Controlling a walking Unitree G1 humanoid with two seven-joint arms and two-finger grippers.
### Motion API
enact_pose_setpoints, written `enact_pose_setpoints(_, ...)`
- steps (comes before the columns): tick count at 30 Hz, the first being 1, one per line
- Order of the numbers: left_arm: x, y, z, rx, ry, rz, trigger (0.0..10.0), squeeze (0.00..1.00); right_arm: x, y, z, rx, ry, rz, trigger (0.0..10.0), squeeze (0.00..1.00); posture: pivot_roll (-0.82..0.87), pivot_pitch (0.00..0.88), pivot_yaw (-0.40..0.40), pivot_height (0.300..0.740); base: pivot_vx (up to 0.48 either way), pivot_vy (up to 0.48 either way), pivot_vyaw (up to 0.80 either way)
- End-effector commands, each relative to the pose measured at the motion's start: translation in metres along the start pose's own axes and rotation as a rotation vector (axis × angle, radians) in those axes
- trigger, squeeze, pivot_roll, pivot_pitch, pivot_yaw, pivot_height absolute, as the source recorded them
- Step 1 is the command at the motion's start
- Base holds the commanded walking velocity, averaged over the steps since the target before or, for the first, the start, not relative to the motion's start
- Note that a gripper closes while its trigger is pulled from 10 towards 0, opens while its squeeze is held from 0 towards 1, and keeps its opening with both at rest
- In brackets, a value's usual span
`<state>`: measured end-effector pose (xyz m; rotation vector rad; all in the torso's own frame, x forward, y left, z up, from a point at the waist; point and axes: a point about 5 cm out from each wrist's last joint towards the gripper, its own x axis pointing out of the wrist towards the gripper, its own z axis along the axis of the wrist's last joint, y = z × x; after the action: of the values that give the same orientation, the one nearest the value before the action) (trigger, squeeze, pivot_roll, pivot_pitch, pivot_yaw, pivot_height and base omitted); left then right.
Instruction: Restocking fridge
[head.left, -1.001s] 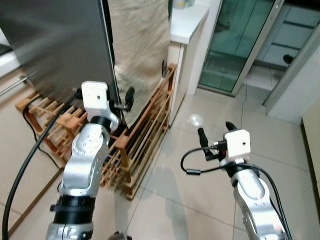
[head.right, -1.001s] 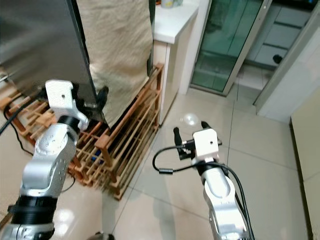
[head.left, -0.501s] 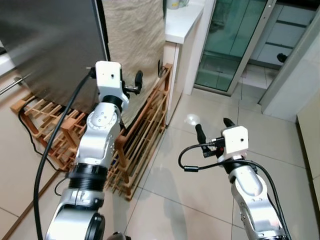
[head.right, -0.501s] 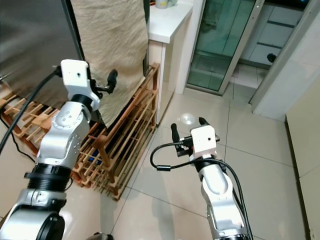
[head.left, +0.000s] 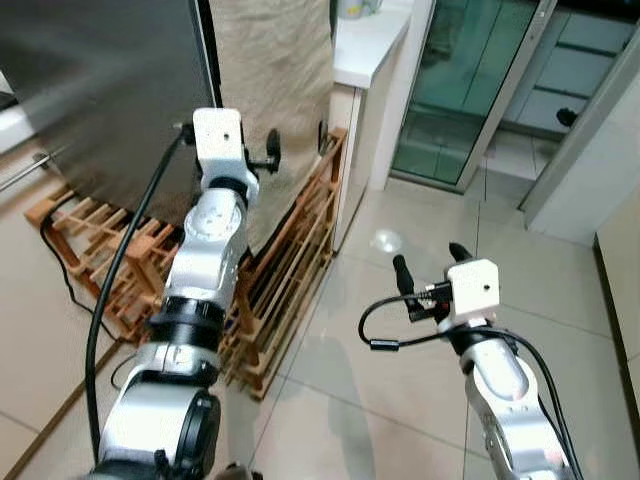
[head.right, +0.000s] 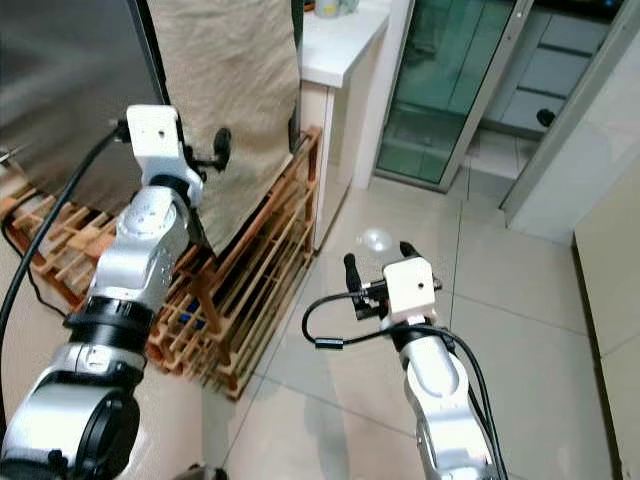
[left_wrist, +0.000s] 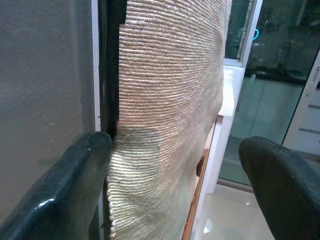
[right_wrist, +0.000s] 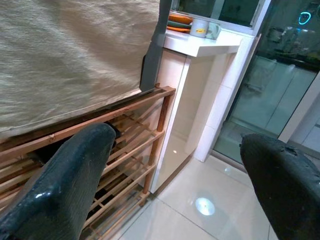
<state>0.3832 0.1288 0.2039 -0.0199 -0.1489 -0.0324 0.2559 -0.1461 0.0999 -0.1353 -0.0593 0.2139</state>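
The big grey metal fridge door (head.left: 100, 90) stands tall at the robot's left, and its long side runs straight up and down. The door's edge faces the robot, with a thin black strip (left_wrist: 111, 70) running down it. Right next to that edge hangs a tan woven cloth (head.left: 275, 90), which covers what is behind it. The left claw (head.left: 258, 152) is held up high, close to the black edge and the cloth. Its two black fingers (left_wrist: 75, 185) are wide apart, one by the grey door and one out over the cloth side. I think it is up there so it can catch the door edge and pull the door open, because the fridge must be open before any food goes in. It is not holding anything yet. The right claw (head.left: 430, 275) waits lower down over the shiny pale floor tiles (head.left: 400, 350), away from the fridge. Its fingers are spread apart too, and they hold nothing. Under the cloth sits a low brown wooden rack (head.left: 290, 280) made of thin bars. Past it is a white bench (right_wrist: 202, 47) with small cups on top, and a green glass sliding door (head.left: 470, 80) is further back.
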Motion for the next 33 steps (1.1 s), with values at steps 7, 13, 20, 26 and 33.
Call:
enact_pose_setpoints(7, 0.014, -0.003, 0.010, -0.004, -0.015, 0.007, 10.0, 0.00, 0.000, -0.002, 0.004, -0.010, -0.006, -0.013, 10.0, 0.00, -0.21, 0.000, 0.009, 0.740, 0.000, 0.000, 0.00)
enact_pose_setpoints(13, 0.019, 0.003, -0.008, -0.066, 0.087, 0.112, 10.0, 0.00, 0.000, -0.003, 0.003, -0.015, 0.000, -0.015, 10.0, 0.00, -0.22, 0.000, 0.009, 0.740, 0.000, 0.000, 0.00)
enact_pose_setpoints(20, 0.017, 0.009, -0.013, -0.092, 0.090, 0.167, 10.0, 0.00, -0.001, -0.005, 0.002, -0.017, 0.004, -0.019, 10.0, 0.00, -0.21, 0.000, 0.007, 0.740, 0.000, 0.000, 0.00)
enact_pose_setpoints(26, 0.020, 0.009, -0.012, -0.106, 0.073, 0.185, 10.0, 0.00, 0.000, -0.002, 0.001, -0.014, 0.005, -0.012, 10.0, 0.00, -0.21, 0.000, 0.007, 0.740, 0.000, 0.000, 0.00)
enact_pose_setpoints(33, 0.024, -0.022, 0.000, -0.142, 0.001, 0.014, 10.0, 0.00, 0.001, -0.002, 0.002, -0.013, 0.002, -0.012, 10.0, 0.00, -0.21, 0.000, 0.009, 0.740, 0.000, 0.000, 0.00)
